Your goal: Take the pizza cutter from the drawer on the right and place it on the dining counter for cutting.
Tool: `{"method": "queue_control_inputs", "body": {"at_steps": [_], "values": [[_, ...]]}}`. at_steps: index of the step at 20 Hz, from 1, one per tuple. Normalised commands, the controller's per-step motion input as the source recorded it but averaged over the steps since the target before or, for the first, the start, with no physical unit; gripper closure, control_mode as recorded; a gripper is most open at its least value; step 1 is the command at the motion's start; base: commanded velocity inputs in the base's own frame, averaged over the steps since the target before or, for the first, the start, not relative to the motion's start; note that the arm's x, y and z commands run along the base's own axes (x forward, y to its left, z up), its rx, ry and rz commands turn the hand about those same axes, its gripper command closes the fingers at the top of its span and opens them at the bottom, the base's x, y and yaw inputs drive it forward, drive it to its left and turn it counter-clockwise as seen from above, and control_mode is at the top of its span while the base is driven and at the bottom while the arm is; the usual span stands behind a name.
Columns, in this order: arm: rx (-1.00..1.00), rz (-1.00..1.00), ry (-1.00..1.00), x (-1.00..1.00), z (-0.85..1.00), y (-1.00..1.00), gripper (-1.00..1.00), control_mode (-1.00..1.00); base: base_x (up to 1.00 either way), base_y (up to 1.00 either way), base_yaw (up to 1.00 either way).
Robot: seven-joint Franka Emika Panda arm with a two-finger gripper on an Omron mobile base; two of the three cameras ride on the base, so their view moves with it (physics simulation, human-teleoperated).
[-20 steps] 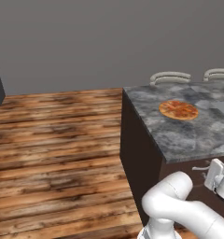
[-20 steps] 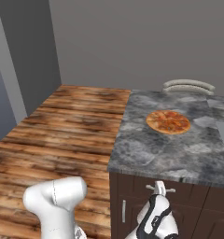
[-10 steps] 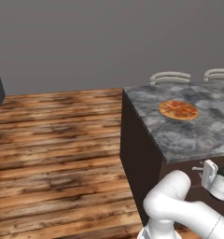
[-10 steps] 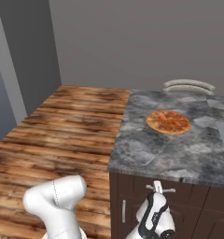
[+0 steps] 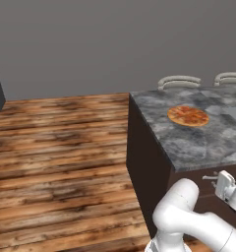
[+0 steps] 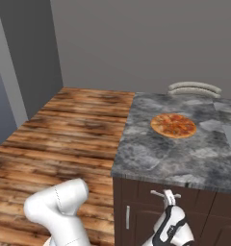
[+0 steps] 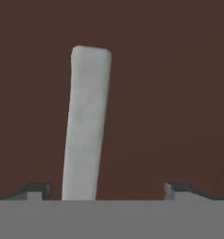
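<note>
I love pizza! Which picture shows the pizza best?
The right base view: the pizza lies whole and fairly big on the grey dining counter, with its toppings visible. The left base view also shows it whole, but smaller and flatter. The hand view looks at a silver handle instead.

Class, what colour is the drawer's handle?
Silvery pale grey, against the dark brown drawer front; the handle shows best in the hand view.

Domestic kitchen: grey marbled stone dining counter over dark brown cabinets, round orange pizza, wooden plank floor.
</note>
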Motion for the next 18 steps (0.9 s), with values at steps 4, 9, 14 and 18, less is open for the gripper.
{"method": "queue_control_inputs", "body": {"at_steps": [4,9,14,18], "values": [[0.0,0.0,0.03,0.04,-0.01,0.18,1.0,-1.0,0.0,0.0,0.0],[0.0,0.0,0.06,0.02,0.0,0.01,1.0,-1.0,0.0,0.0,0.0],[0.0,0.0,0.0,0.0,0.0,0.0,1.0,-1.0,0.0,0.0,0.0],[0.0,0.0,0.0,-0.29,0.0,0.0,1.0,-1.0,0.0,0.0,0.0]]}}
